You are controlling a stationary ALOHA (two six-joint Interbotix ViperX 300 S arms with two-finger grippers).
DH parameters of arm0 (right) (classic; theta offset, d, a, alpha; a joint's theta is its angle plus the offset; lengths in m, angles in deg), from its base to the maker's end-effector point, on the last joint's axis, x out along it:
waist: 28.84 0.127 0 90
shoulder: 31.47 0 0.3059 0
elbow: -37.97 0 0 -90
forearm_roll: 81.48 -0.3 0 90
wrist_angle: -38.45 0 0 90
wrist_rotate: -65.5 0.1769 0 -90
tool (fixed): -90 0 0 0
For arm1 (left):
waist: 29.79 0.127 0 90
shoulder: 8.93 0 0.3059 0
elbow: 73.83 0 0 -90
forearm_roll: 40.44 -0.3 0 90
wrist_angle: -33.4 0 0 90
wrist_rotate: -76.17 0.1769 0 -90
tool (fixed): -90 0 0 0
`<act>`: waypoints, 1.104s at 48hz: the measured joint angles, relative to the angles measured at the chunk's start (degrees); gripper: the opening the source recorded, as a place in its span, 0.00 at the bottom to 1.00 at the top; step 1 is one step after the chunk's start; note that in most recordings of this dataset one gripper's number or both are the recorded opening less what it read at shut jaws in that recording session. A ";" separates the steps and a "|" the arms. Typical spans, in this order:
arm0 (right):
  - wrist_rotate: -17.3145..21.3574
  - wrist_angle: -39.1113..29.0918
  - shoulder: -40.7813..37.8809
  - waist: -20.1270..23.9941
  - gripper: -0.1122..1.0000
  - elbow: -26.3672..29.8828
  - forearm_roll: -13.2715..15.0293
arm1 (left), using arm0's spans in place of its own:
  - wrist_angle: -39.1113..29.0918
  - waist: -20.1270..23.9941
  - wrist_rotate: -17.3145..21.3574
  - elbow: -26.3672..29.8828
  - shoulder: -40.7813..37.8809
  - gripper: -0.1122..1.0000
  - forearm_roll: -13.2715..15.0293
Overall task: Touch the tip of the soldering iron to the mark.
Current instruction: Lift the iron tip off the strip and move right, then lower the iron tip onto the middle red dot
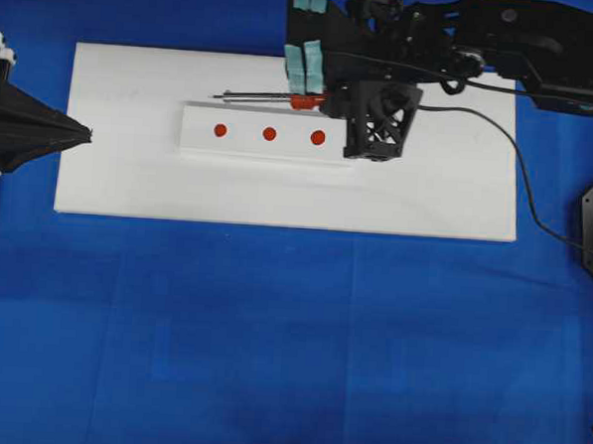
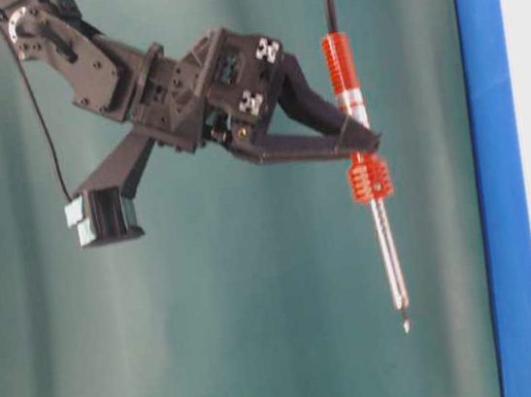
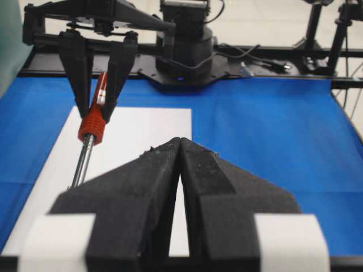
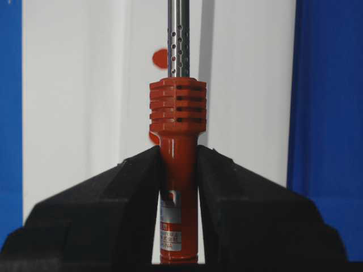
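Holding: the right tool point(image 4: 178, 170) is clamped snug on the red handle of the soldering iron point(image 2: 369, 185), jaws closed against it from both sides, shaft pointing away from the wrist.
Iron position: up in the air, well clear of the white board point(image 1: 129, 183). In the overhead view the shaft runs leftward along the far edge of the raised white strip point(image 1: 196, 142), with the tip ending up nearer the left-end dot point(image 1: 220, 130) than anything else.
Mark: the right-hand red dot point(image 1: 318, 138), sitting just beside the tool's body in the overhead view, so the tip looks to be way past it.
Left tool: point(image 3: 180, 164) pinched together, nothing in it, parked at the left edge of the board.
Risk, wrong dot: if the arm just drops from here, the tip probably lands by the left or middle dot point(image 1: 269, 134), since the iron reaches so far out.
Risk, cord: the black cord point(image 1: 522, 184) loops over the worktop and might tug the handle, twisting it in the grip.
Risk, hard landing: coming down fast could skid the strip or slip the iron.
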 measured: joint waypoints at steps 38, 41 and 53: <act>2.37 -3.08 9.23 -0.70 0.16 -9.40 0.70 | 0.00 0.00 -0.09 -0.09 0.00 0.12 0.00; 2.37 -3.08 9.23 -0.70 0.16 -9.40 0.79 | 0.00 0.00 0.00 0.00 0.00 0.12 0.00; 2.37 -3.08 9.23 -0.70 0.16 -9.40 0.97 | 0.00 0.00 0.00 0.00 0.00 0.12 0.00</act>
